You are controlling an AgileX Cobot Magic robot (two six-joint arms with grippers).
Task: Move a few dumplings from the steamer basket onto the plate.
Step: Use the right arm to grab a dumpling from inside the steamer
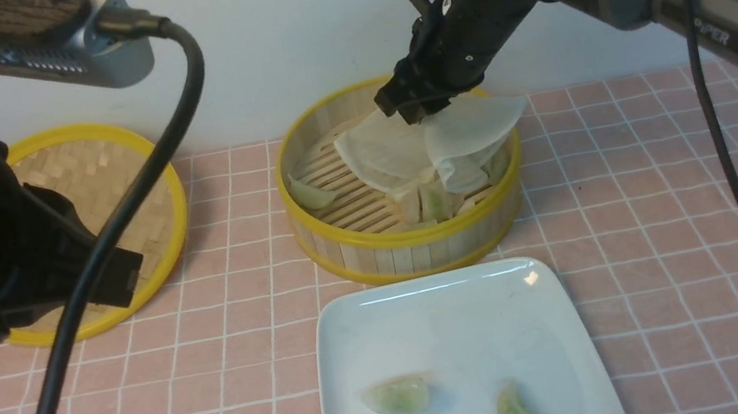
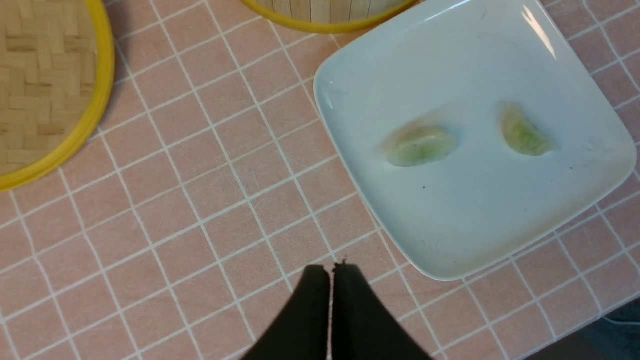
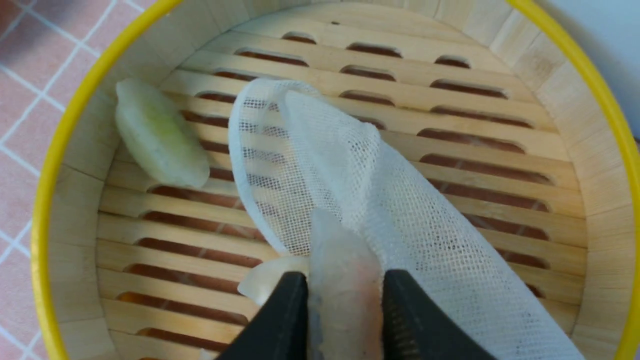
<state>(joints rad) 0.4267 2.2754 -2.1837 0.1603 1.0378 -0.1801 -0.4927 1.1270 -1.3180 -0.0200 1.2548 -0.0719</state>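
Pinkish dumpling [image 3: 345, 290]: between right gripper's [image 3: 345, 295] fingers, above steamer basket [image 1: 414, 253]; seems soft, slippery, easy to tear.
Best hold: gently on both flanks, around the thick middle, apart from the liner cloth [image 3: 430, 220].
Long axis: across the floor slats; which way its tip points in the room, I cannot tell.
Left gripper [image 2: 331, 272]: fingers pressed together, nothing between.

2 pale green dumplings [image 2: 421, 146] lie apart on the white rounded-square plate [image 2: 475, 210]; others sit in the basket [image 1: 411, 237].
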